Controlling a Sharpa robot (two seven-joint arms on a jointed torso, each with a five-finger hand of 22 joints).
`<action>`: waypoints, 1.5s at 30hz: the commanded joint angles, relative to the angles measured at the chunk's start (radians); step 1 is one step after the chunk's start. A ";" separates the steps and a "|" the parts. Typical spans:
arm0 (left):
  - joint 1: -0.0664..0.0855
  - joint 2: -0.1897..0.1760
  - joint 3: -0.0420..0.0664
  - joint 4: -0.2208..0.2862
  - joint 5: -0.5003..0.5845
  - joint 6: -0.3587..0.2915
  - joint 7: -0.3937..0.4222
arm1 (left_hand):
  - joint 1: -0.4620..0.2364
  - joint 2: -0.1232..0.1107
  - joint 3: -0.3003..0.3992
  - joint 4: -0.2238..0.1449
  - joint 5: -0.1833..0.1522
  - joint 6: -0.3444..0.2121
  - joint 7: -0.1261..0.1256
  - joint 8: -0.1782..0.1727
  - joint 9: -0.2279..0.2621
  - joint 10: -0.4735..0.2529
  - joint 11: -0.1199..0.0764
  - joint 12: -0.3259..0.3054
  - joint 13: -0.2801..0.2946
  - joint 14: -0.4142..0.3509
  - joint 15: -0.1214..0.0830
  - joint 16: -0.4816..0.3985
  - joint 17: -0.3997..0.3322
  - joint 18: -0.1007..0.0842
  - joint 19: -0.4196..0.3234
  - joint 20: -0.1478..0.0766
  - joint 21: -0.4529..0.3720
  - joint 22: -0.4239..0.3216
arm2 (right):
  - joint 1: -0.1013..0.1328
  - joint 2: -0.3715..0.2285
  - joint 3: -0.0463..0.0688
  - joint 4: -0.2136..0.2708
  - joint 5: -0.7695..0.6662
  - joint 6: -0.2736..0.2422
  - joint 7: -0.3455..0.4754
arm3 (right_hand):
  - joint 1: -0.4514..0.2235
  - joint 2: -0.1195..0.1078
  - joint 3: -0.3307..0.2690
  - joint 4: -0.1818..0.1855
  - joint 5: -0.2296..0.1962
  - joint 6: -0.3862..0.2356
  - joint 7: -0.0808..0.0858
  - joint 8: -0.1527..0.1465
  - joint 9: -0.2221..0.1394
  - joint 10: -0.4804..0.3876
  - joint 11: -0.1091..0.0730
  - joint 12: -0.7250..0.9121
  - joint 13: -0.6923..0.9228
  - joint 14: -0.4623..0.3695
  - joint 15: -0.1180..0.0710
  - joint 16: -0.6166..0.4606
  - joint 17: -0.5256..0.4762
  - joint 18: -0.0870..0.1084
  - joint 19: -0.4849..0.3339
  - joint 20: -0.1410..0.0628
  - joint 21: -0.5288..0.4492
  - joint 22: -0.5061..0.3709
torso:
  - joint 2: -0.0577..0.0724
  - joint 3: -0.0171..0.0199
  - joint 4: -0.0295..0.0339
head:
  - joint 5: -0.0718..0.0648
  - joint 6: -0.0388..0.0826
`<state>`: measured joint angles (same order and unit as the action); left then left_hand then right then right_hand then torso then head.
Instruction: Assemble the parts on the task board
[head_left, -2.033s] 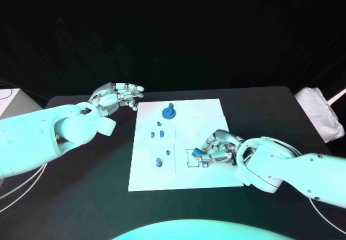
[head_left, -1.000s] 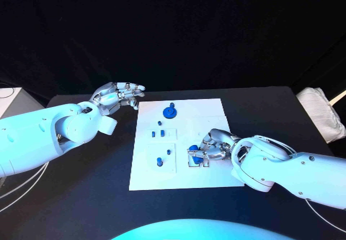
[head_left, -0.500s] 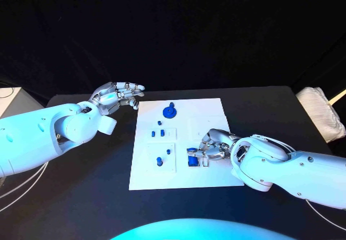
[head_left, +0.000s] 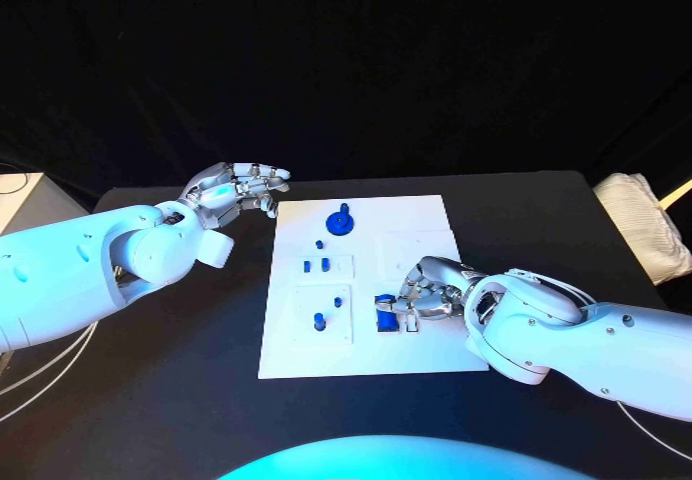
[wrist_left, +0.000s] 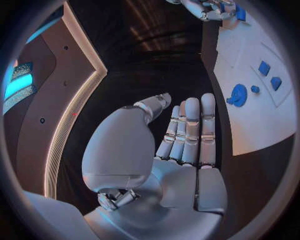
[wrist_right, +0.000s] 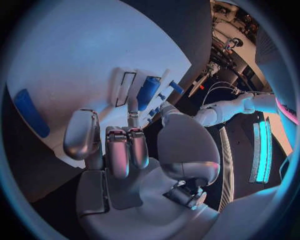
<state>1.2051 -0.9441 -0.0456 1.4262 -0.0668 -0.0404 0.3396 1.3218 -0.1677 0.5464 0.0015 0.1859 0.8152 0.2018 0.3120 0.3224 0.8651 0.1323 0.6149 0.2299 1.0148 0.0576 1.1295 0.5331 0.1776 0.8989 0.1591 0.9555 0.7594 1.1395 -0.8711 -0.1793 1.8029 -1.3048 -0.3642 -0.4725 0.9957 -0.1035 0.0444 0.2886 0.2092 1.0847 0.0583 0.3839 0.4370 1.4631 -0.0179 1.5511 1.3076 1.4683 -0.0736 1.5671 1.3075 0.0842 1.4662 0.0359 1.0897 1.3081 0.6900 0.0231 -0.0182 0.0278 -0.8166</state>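
The white task board (head_left: 427, 222) lies mid-table. My right hand (head_left: 433, 291) rests on its right side, thumb and a finger pinching a blue cylindrical part (head_left: 385, 300) at a small raised block. In the right wrist view that blue part (wrist_right: 148, 91) stands between the fingertips (wrist_right: 132, 106), beside a dark-outlined slot. Another blue piece (wrist_right: 31, 119) lies on the board nearby. My left hand (head_left: 238, 188) hovers at the board's far left corner, fingers loosely curved and holding nothing; in its wrist view the left hand (wrist_left: 187, 145) is half open. A round blue part (head_left: 340, 223) sits at the far end.
Several small blue pegs (head_left: 319, 322) stand in the board's left column. The left wrist view shows the round part (wrist_left: 239, 94) and two small blue squares (wrist_left: 264, 67). A white bundle (head_left: 642, 235) lies at the table's right edge, a pale box (head_left: 18, 200) at far left.
My right hand has crept a little to the left across the board with the blue part at its fingertips. The left hand has stayed in place.
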 joint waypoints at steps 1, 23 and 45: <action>0.000 0.001 0.001 0.001 0.006 0.016 0.005 | -0.008 0.002 0.000 0.005 0.002 -0.010 0.000 0.007 -0.001 -0.008 0.001 0.006 -0.002 -0.004 0.005 0.004 0.001 0.007 0.007 0.000 -0.006 -0.001 | -0.001 -0.014 0.001 0.014 -0.003 -0.039 0.061 | 0.053 -0.005 -0.010 -0.003 0.008 -0.011 -0.001 0.009 0.002 0.098 0.002 -0.004 0.249 0.102 -0.003 0.004 0.263 -0.013 0.036 -0.006 -0.005 0.166 | -0.001 0.0009 0.0000 | 0.001 0.001; 0.000 0.002 0.001 -0.001 0.006 0.017 0.005 | -0.008 0.002 0.000 0.006 0.002 -0.011 0.000 0.007 -0.002 -0.009 0.001 0.007 -0.002 -0.004 0.005 0.004 0.001 0.007 0.007 0.000 -0.007 -0.002 | -0.011 -0.035 0.001 0.036 -0.060 0.008 0.105 | 0.373 -0.051 0.015 -0.012 -0.148 0.003 -0.035 0.130 0.104 0.094 -0.026 -0.015 0.243 0.102 -0.025 0.004 0.263 -0.013 0.038 -0.023 -0.007 0.167 | 0.000 0.0000 0.0005 | -0.001 -0.001; 0.000 -0.001 0.001 0.001 0.006 0.017 0.004 | -0.007 0.002 0.000 0.006 0.002 -0.012 0.000 0.008 -0.002 -0.009 0.001 0.007 -0.002 -0.004 0.005 0.004 0.001 0.007 0.008 0.001 -0.008 -0.003 | -0.026 -0.012 0.002 0.012 -0.166 -0.027 0.044 | 0.403 -0.032 0.043 0.000 -0.149 -0.004 -0.043 0.148 0.129 0.099 -0.033 -0.003 0.250 0.102 -0.031 0.004 0.263 -0.016 0.042 -0.028 0.012 0.172 | 0.001 0.0008 0.0009 | 0.003 -0.010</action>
<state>1.2050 -0.9454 -0.0456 1.4251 -0.0666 -0.0392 0.3384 1.3218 -0.1677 0.5464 0.0014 0.1859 0.8079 0.2017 0.3156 0.3215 0.8614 0.1359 0.6189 0.2290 1.0148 0.0576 1.1295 0.5331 0.1776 0.8989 0.1591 0.9514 0.7583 1.1167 -0.8825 -0.1756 1.8218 -1.4223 -0.3765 -0.4012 1.3930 -0.1446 0.0822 0.2899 0.0554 1.0861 0.0176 0.5266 0.5656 1.4669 -0.0429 1.5450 1.3073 1.4667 -0.0968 1.5671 1.3079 0.0843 1.4663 0.0142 1.1008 1.3075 0.6911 0.0236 -0.0180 0.0310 -0.8261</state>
